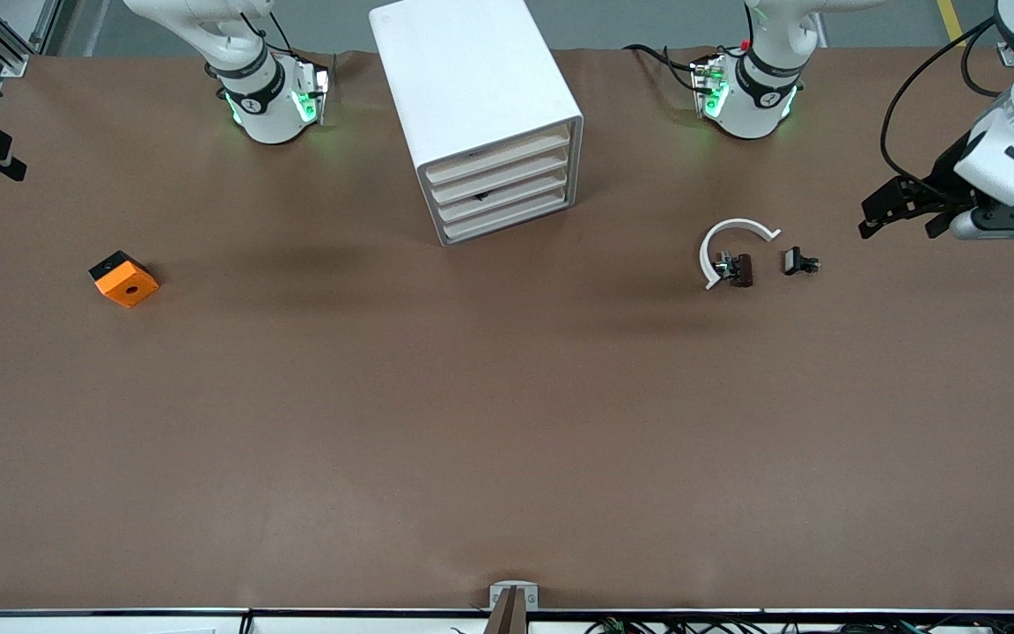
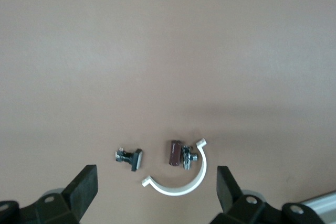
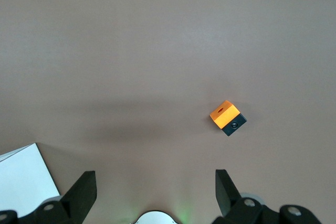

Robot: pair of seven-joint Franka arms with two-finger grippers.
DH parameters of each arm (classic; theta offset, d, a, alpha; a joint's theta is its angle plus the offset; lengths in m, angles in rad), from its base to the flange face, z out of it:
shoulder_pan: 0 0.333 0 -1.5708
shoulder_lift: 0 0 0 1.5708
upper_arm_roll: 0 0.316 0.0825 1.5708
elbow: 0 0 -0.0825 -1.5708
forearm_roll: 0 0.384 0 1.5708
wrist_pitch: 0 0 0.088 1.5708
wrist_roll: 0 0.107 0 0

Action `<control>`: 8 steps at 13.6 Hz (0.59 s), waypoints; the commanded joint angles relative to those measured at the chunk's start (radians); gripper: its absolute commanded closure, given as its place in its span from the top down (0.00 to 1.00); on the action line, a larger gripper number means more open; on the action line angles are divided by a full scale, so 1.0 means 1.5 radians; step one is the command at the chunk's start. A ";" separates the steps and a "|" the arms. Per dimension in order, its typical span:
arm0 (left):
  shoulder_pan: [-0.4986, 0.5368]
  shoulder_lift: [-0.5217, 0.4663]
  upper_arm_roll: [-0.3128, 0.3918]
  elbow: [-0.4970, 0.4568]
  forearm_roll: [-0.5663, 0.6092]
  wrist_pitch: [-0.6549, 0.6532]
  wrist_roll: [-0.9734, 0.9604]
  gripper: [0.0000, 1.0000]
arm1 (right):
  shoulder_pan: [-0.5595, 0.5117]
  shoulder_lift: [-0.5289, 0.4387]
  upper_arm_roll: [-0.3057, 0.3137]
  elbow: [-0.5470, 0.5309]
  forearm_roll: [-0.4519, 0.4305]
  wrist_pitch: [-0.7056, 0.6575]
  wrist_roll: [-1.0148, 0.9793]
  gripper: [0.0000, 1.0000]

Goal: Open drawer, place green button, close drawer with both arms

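Observation:
The white drawer cabinet (image 1: pixel 481 114) stands between the two arm bases with its several drawers (image 1: pixel 503 189) all shut; its corner shows in the right wrist view (image 3: pixel 23 182). The button (image 1: pixel 799 261), a tiny black part with a pale base, lies on the table beside a white C-shaped ring (image 1: pixel 731 246); it also shows in the left wrist view (image 2: pixel 130 157). My left gripper (image 1: pixel 899 227) hangs open and empty above the table toward the left arm's end, with the button and ring between its fingers in the left wrist view (image 2: pixel 157 179). My right gripper (image 3: pixel 156 182) is open and empty, high over the table.
A dark brown clip-like part (image 1: pixel 740 270) with a metal piece lies inside the ring, also in the left wrist view (image 2: pixel 176 152). An orange cube with a hole (image 1: pixel 123 279) sits toward the right arm's end, also in the right wrist view (image 3: pixel 226 116).

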 commanded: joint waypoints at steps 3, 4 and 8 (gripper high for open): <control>0.001 0.105 -0.003 0.188 0.017 -0.062 -0.003 1.00 | -0.011 -0.023 0.011 -0.024 -0.009 0.016 0.001 1.00; 0.001 0.128 -0.004 0.225 0.018 -0.093 -0.001 1.00 | -0.011 -0.023 0.011 -0.024 -0.009 0.016 0.001 1.00; 0.002 0.183 -0.002 0.338 0.019 -0.140 0.000 1.00 | -0.010 -0.023 0.012 -0.024 -0.009 0.018 0.001 1.00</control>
